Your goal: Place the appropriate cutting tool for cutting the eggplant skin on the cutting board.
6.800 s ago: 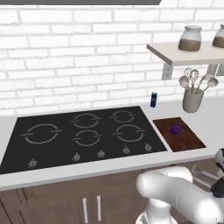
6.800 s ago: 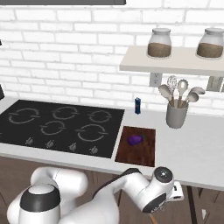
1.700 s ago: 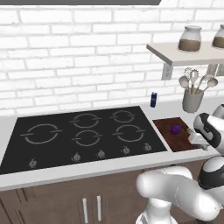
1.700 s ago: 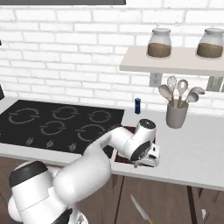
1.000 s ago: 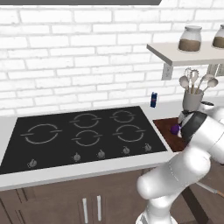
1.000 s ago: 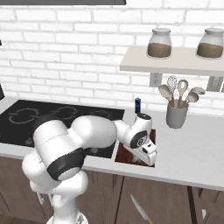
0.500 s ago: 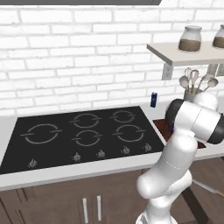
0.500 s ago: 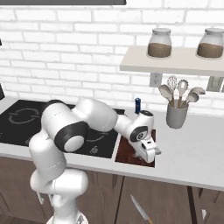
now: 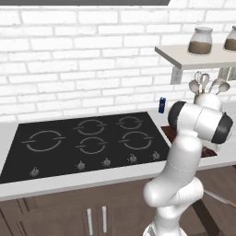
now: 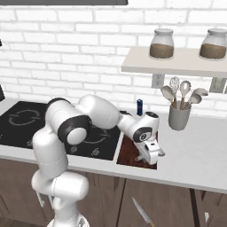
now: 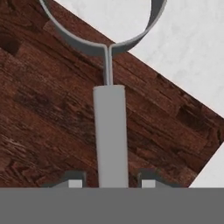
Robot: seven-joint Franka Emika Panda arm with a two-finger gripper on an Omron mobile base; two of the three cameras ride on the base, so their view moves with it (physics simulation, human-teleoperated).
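A grey peeler (image 11: 110,131) with a straight handle and a ring-shaped head lies over the dark reddish-brown cutting board (image 11: 48,113), its ring reaching past the board's edge onto the pale counter. My gripper (image 11: 111,179) straddles the handle's near end. Both fingertips (image 11: 75,180) stand slightly off the handle, so the gripper is open. In the right base view the gripper (image 10: 152,156) hangs low over the near right part of the cutting board (image 10: 128,156). My arm hides the eggplant. In the left base view the arm covers most of the cutting board (image 9: 168,133).
A black cooktop (image 9: 87,138) fills the counter to the board's left. A grey utensil holder (image 10: 179,117) and a small blue bottle (image 10: 139,107) stand behind the board, under a shelf (image 10: 177,66) with jars. A knife (image 10: 142,213) lies low in front of the cabinets.
Over the last second the arm has swung further over the board and the hand has settled low on its near right part. The things on the counter stay put.
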